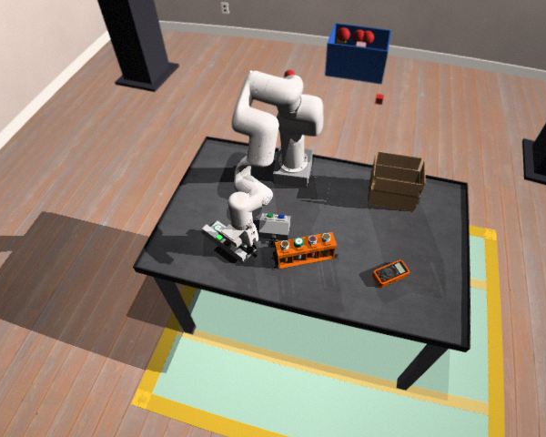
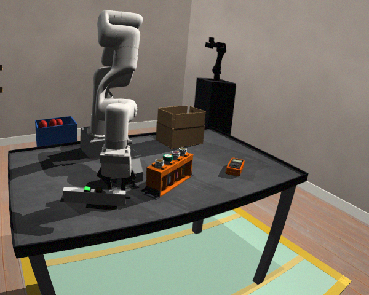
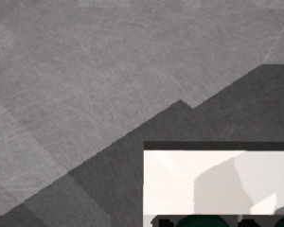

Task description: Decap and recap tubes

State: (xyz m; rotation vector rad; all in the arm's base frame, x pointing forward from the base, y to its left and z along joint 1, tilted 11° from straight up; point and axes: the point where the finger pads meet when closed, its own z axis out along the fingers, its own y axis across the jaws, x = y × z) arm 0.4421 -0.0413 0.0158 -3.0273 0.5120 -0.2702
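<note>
My gripper [image 1: 249,247] [image 2: 116,187] is down on the arm's-left end of the white cap tray [image 1: 210,229] [image 2: 73,196] [image 3: 180,180]. Its fingers are closed around the green-ringed cap [image 3: 196,220] in nest 1, which shows only as a sliver at the bottom edge of the wrist view. The tray's green lamp [image 1: 219,237] [image 2: 87,188] is lit. The orange decapping station [image 1: 306,258] [image 2: 155,179] stands just beside the tray. Tube 3 has its green cap [image 1: 298,241] [image 2: 167,157] on; the other three tubes stand open. The key housing [image 1: 273,224] sits behind the gripper.
A stack of cardboard boxes [image 1: 395,180] [image 2: 179,126] stands at the back of the table. An orange multimeter [image 1: 390,272] [image 2: 235,166] lies beyond the decapping station. The arm's base is at the table's rear edge.
</note>
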